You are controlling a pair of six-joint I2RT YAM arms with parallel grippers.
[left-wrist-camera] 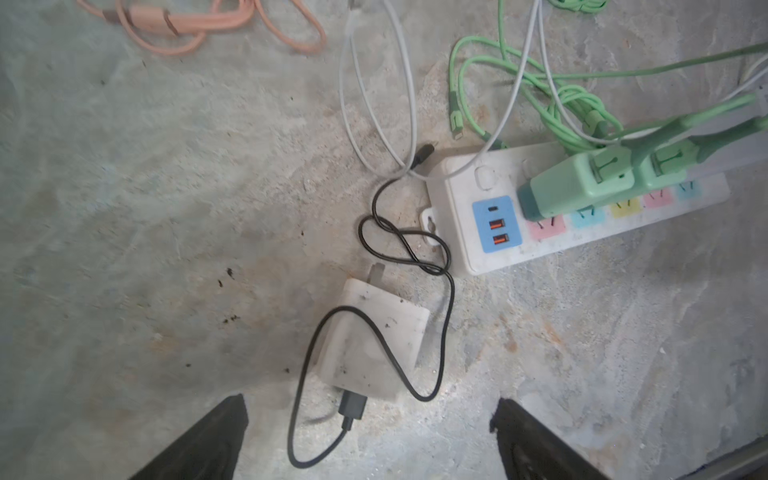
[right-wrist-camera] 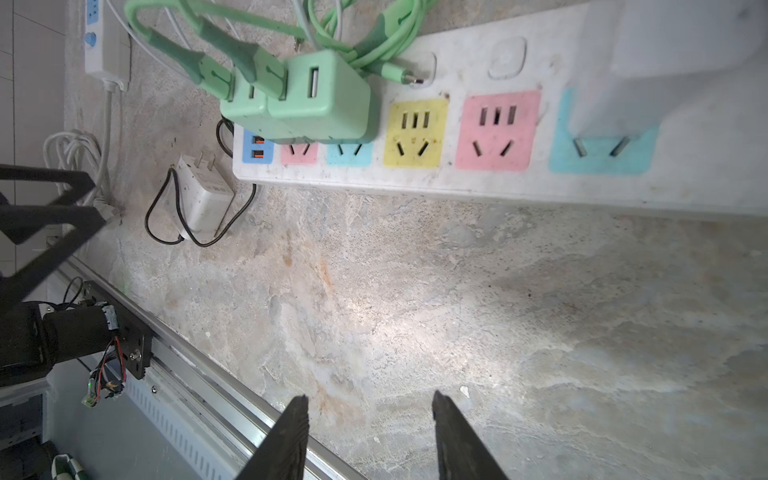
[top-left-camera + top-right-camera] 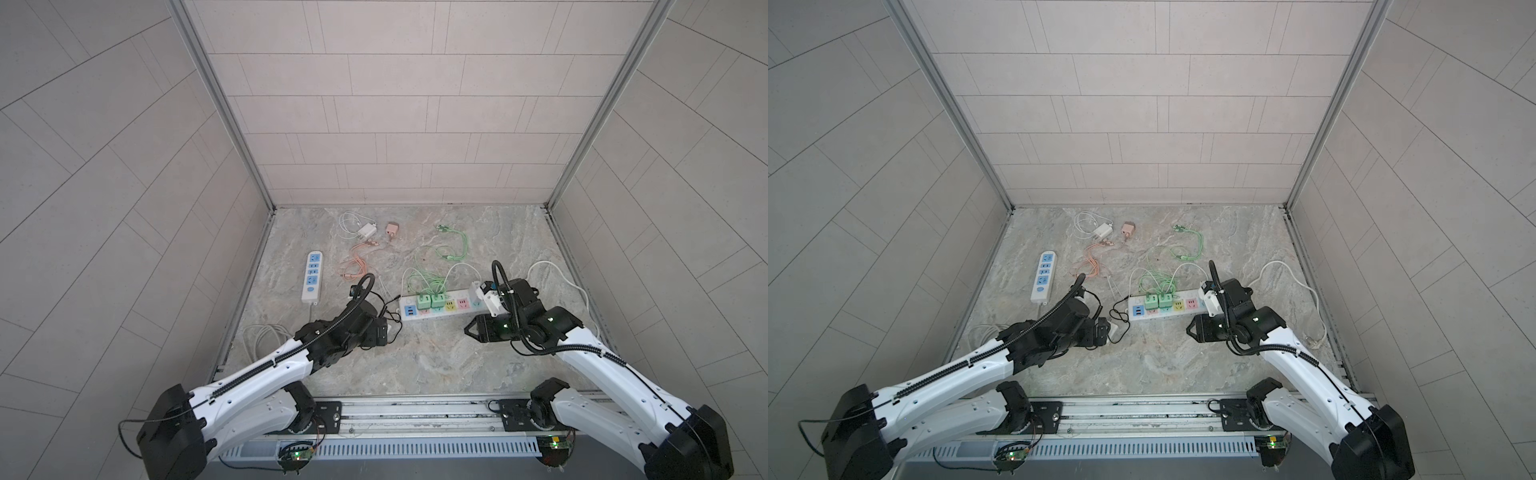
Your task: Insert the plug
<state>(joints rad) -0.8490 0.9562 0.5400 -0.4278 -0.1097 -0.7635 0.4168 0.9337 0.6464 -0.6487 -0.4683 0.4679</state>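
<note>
Marble table (image 3: 436, 365) first, wall to wall. The left claw (image 1: 369, 401) hangs low over it, jaws spread wide, gripping nothing. Just ahead of its fingertips, in line with the gap, lies the plug (image 1: 370, 332): a white block flat on the marble, just beside the USB end of the strip (image 1: 457, 249), with a black cable (image 1: 446, 316) looping round it. The right claw (image 2: 370, 397) hovers off the strip's other end, jaws parted and empty, bare marble beneath. Now the strip's sockets. Two green chargers (image 2: 320, 99) sit side by side in the pink and light-blue ones next to the USB panel, with green leads (image 1: 582, 104) plugged into their tops. The yellow socket (image 2: 415, 133) and pink socket (image 2: 496, 131) show open slots, and a white block (image 2: 665, 62) stands on the last blue one. Well apart on the left lies a blue-faced strip (image 3: 312, 274). At the back sit a white adapter (image 3: 365, 230) and a pink charger (image 3: 392, 230), near an orange cable (image 3: 357, 266).
</note>
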